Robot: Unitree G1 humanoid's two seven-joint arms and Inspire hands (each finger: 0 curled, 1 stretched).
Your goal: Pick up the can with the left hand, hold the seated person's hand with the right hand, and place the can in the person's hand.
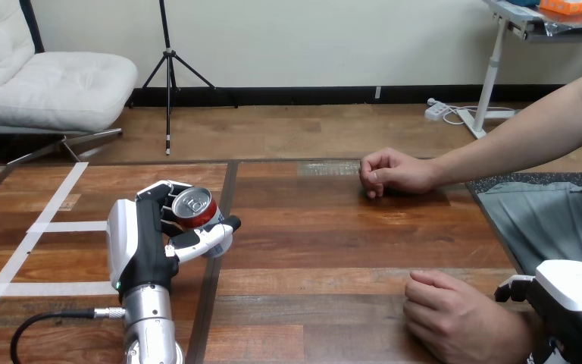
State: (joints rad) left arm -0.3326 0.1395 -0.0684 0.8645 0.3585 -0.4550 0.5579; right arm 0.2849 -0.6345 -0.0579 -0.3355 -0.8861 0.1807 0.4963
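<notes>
Black-and-white left hand: what is it doing?
It is at the near left of the wooden table, clamped on the red can, with fingers on the can's far side and the thumb on its near side.
How does the can sit?
Its silver top faces up toward the camera. Whether its base touches the wood I cannot tell.
What lies around that hand?
White tape stripes lie on the table to its left, and a dark seam runs near to far under it.
And farther right?
The person's far hand rests on the table, loosely curled, well apart from the can. The person's near hand lies at the near right, also curled.
Where is the right hand?
At the near right corner, just beside the person's near hand. Its fingers are apart. I cannot tell whether the two touch.
</notes>
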